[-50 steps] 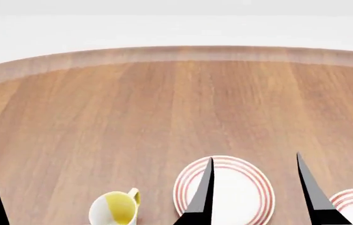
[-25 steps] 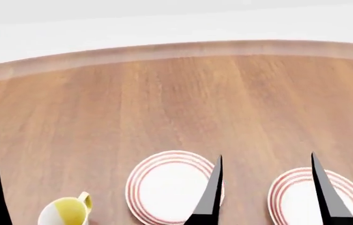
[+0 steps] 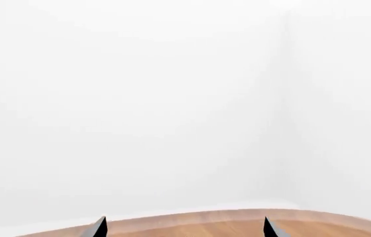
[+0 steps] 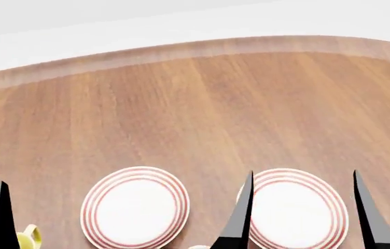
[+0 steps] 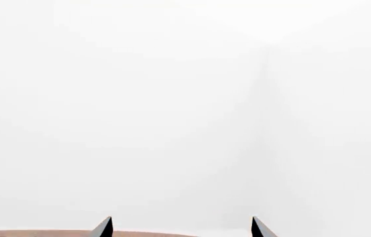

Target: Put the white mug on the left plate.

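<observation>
Claw tips are all that show of either arm. The right claw (image 4: 302, 210) has its two black fingers spread well apart, holding and touching nothing; in the head view they stand in front of the right-hand plate (image 4: 293, 210), one finger over its left rim and one past its right rim. Its wrist view sees only white wall and a sliver of table edge between the parted fingers. The left claw (image 3: 184, 228) also shows two fingers wide apart and empty in its wrist view, aimed over the far rim of the table (image 4: 181, 104); in the head view only one of its fingers is seen, at the lower left corner.

The left plate (image 4: 135, 206) lies flat on the table, just beside the other plate, bare on top. At the bottom left a yellow handle (image 4: 30, 236) pokes into view, belonging to a smaller mug. The white mug cannot be placed: only a pale sliver at the bottom edge, between the plates, might be it.

Likely trouble: with the target out of sight, the wrong mug could be seized, or the twin plates confused. A blind reach may also knock the mug over.
</observation>
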Tool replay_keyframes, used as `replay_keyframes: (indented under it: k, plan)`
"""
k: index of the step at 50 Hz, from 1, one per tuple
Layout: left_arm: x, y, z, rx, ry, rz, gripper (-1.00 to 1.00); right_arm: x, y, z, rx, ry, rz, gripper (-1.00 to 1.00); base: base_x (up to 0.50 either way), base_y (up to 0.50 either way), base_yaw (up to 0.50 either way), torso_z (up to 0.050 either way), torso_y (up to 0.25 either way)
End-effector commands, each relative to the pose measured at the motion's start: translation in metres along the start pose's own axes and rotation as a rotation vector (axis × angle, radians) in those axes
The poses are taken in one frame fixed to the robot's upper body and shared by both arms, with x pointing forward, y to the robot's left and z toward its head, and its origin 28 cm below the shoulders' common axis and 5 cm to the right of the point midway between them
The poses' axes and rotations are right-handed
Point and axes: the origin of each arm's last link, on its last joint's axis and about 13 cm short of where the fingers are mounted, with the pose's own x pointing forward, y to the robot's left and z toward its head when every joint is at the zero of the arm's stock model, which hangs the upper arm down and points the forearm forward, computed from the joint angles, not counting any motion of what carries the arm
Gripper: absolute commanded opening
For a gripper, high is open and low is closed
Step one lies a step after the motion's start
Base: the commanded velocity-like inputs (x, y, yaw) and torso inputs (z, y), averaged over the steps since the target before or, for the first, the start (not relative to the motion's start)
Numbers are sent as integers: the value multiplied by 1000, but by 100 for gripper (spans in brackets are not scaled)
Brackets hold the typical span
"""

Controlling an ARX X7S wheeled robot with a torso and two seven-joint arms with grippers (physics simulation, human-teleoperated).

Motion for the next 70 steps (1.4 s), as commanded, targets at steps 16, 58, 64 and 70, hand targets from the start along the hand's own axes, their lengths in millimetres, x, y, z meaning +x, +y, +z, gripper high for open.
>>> replay_keyframes:
  k: [16,58,64,70]
  plan:
    - [-31,-26,-41,-4,180,-478,100,2,-4,-4,7,56,-67,100,0,0,0,0,0]
    - [-64,-23,-132,4,479,-650,100,3,-2,-4,25,64,-43,100,0,0,0,0,0]
    - [-70,-28,-131,5,485,-677,100,3,-2,-4,27,63,-40,100,0,0,0,0,0]
    - [-77,-33,-131,6,495,-709,100,3,-1,-4,26,62,-37,100,0,0,0,0,0]
